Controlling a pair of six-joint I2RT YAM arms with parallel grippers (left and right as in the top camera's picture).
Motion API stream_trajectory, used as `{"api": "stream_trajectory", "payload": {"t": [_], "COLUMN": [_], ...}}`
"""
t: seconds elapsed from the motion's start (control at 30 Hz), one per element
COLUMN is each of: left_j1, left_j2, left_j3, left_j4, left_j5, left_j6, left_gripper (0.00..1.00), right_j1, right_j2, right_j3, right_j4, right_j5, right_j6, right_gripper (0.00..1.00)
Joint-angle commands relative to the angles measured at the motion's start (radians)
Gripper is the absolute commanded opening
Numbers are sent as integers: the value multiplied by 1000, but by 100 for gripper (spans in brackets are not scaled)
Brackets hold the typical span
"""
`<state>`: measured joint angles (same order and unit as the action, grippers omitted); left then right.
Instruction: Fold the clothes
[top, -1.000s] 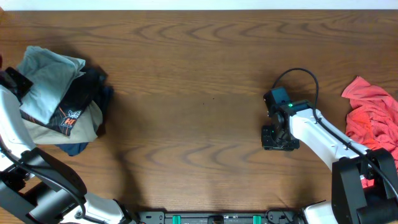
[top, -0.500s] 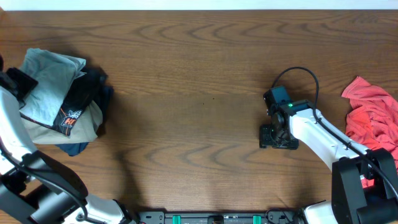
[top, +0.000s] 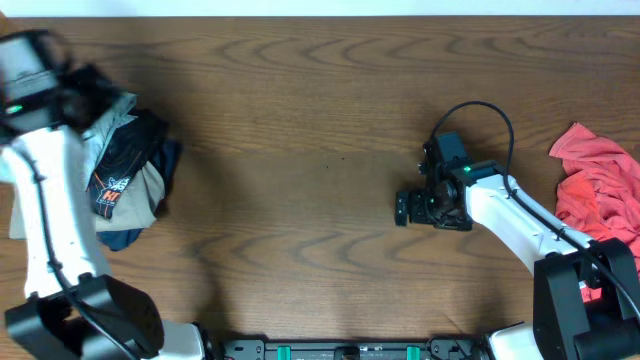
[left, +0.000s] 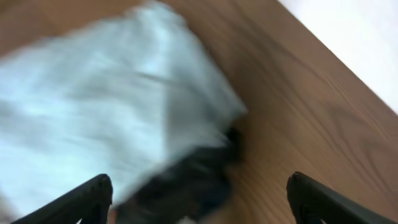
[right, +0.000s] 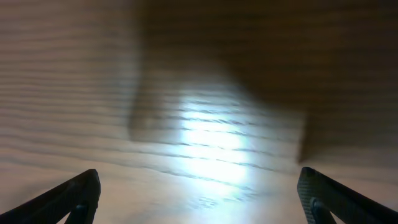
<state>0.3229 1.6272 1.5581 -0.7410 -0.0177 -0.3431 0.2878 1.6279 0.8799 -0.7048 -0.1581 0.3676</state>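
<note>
Wooden table (top: 320, 120), pale blue-grey T-shirt (left: 93, 106) atop left-side pile (top: 130, 185)

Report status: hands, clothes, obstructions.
Left hand open over the pale shirt. Right hand open, empty, over the table. Coral garment crumpled at right edge.

The T-shirt (left: 112, 106) is pale blue-grey, the garment (top: 600, 195) coral-red, the table (top: 300, 150) brown wood-grain.

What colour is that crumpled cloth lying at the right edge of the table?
Plain coral-red; the crumpled cloth garment shows best in the overhead view.
</note>
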Motion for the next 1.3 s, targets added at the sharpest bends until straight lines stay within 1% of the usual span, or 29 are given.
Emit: {"api": "stream_trajectory", "payload": {"t": [0.0, 0.03, 0.13, 0.23, 0.3, 0.4, 0.5, 0.6, 0.7, 0.77, 0.9, 1.07, 1.17, 1.27], "left_j1": [-125, -171, -295, -404, -450, -485, -488, -486, -486, -486, -498, -533, -560, -571], "left_j2": [10, 17, 42, 72, 85, 82, 76, 66, 42, 6, -132, -394, -573, -705], "left_j3": [-6, -6, -6, -6, -6, -6, -6, -6, -11, -37, -154, -378, -519, -635], "left_j4": [-23, -31, -55, -103, -167, -303, -419, -497, -534, -519, -408, -205, -84, 9], "left_j5": [9, 11, 10, 10, 11, 11, 45, 55, 63, 63, 63, 59, 58, 59], "left_j6": [-5, 6, 64, 132, 148, 148, 148, 149, 148, 149, 149, 195, 196, 196], "left_gripper": [97, 98, 98, 98, 98, 98, 98, 98, 98, 98, 98, 98, 98, 98], "right_j1": [-34, -47, -97, -158, -195, -239, -267, -288, -295, -295, -295, -295, -294, -294], "right_j2": [-1, -1, -1, -1, -1, -1, -14, -43, -98, -158, -298, -532, -704, -846], "right_j3": [14, 21, 70, 156, 219, 288, 301, 300, 296, 285, 242, 108, -4, -80], "right_j4": [14, 14, -16, -106, -185, -282, -310, -313, -313, -313, -301, -213, -132, -108], "right_j5": [-58, -60, -98, -127, -127, -127, -126, -119, -74, -25, 35, 58, 79, 130], "right_j6": [1, -14, -87, -125, -153, -198, -208, -208, -194, -180, -181, -178, -182, -182], "right_gripper": [99, 99, 99, 99, 99, 99, 99, 99, 99, 99, 99, 99, 99, 99]}}
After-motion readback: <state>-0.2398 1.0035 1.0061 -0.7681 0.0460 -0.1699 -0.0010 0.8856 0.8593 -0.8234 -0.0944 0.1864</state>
